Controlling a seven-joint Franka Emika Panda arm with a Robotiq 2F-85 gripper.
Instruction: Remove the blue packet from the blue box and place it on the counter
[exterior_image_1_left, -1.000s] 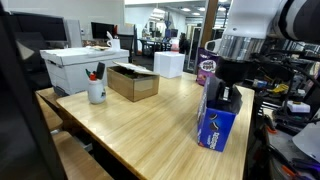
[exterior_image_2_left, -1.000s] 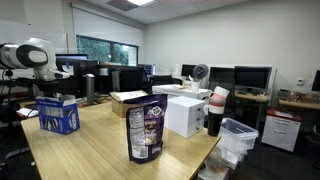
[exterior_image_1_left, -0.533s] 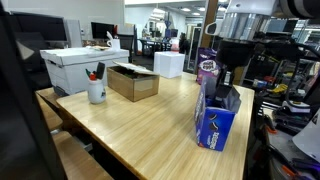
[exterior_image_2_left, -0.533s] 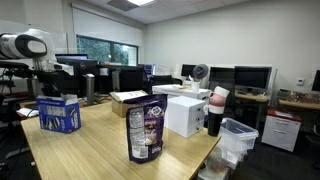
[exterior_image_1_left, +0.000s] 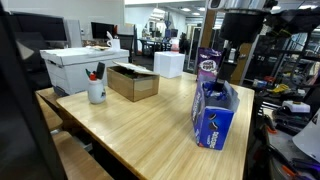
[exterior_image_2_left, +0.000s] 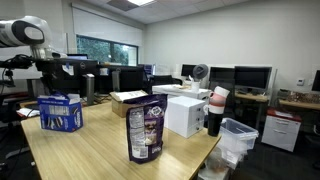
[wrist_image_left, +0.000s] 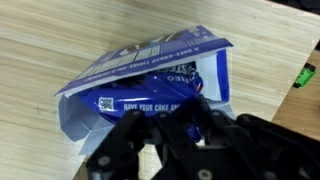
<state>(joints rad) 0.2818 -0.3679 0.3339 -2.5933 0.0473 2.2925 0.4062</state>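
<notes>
The blue box (exterior_image_1_left: 213, 125) stands open near one edge of the light-wood counter (exterior_image_1_left: 150, 125); it also shows in an exterior view (exterior_image_2_left: 60, 115). In the wrist view the box (wrist_image_left: 150, 55) lies open below me with white inner flaps. The glossy blue packet (wrist_image_left: 140, 100) with white print sits in its mouth. My gripper (wrist_image_left: 185, 108) is shut on the packet's upper edge. In an exterior view the gripper (exterior_image_1_left: 226, 72) hangs just above the box, and the packet (exterior_image_1_left: 218, 92) sticks up out of it. It is also over the box in the other exterior view (exterior_image_2_left: 50, 82).
A brown cardboard box (exterior_image_1_left: 133, 82), a white storage box (exterior_image_1_left: 85, 65), a white mug with pens (exterior_image_1_left: 96, 92) and a small white box (exterior_image_1_left: 168, 64) stand on the counter. A purple snack bag (exterior_image_2_left: 146, 128) stands upright at the counter's far end. Desks and monitors surround it.
My gripper has risen from inside the blue box to just above it. The packet's top has come up out of the box with it. The box has stayed in place.
</notes>
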